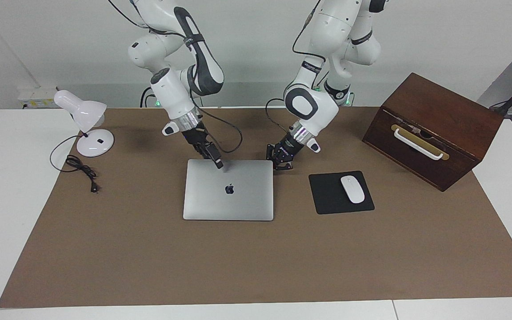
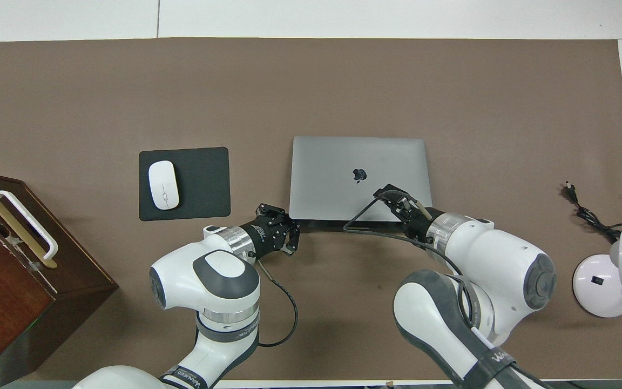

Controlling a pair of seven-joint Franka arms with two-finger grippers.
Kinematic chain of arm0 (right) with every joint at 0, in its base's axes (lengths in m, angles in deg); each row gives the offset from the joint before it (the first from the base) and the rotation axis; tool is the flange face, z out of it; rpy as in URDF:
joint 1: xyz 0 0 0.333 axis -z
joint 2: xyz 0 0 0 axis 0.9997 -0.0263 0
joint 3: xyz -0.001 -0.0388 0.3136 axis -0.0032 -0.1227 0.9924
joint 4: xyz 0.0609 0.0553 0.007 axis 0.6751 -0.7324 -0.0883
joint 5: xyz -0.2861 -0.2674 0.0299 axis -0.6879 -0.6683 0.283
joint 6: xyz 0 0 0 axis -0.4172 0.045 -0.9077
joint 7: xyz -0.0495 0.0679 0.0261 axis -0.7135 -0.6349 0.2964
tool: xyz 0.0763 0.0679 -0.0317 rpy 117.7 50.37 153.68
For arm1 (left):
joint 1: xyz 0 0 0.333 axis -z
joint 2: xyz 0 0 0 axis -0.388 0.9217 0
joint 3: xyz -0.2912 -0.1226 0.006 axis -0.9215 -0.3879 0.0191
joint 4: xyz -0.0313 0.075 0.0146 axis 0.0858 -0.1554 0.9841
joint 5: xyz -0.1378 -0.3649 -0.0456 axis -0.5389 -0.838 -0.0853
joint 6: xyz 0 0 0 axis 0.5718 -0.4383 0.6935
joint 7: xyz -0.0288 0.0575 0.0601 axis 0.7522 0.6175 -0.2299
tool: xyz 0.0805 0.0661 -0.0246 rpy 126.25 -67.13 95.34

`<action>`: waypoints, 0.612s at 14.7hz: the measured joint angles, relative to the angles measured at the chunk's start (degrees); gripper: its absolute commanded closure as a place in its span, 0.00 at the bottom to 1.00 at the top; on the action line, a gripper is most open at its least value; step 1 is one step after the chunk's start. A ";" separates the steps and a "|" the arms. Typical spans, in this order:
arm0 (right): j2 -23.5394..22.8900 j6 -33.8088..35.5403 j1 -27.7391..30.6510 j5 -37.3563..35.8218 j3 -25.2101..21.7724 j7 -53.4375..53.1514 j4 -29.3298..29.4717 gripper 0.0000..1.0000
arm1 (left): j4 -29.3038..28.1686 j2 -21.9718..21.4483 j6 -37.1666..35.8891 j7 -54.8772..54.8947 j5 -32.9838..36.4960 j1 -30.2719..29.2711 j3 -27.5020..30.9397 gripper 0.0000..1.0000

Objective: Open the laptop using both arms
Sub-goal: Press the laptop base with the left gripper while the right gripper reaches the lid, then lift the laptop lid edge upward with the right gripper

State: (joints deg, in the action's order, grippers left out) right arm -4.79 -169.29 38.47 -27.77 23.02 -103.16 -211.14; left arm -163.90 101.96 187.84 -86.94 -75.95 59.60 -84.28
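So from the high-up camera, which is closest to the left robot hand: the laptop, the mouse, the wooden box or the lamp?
Starting from the left gripper:
1. The laptop, right beside its tips.
2. The mouse, on its black pad toward the left arm's end of the table.
3. The wooden box, at that same end of the table.
4. The lamp, at the right arm's end.
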 measured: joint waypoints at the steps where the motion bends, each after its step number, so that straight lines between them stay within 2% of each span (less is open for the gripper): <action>1: -0.05 0.00 0.00 0.00 0.00 0.00 0.00 0.00 | 0.00 0.00 0.00 0.02 0.00 0.00 0.00 1.00; 9: -0.16 0.00 -0.02 0.00 0.00 0.00 0.59 0.00 | 0.01 0.01 0.00 0.03 -0.03 0.00 0.00 1.00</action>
State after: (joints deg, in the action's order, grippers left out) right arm -4.96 -169.28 38.46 -27.77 23.02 -103.16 -210.54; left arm -163.89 101.97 187.84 -86.91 -75.97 59.60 -84.28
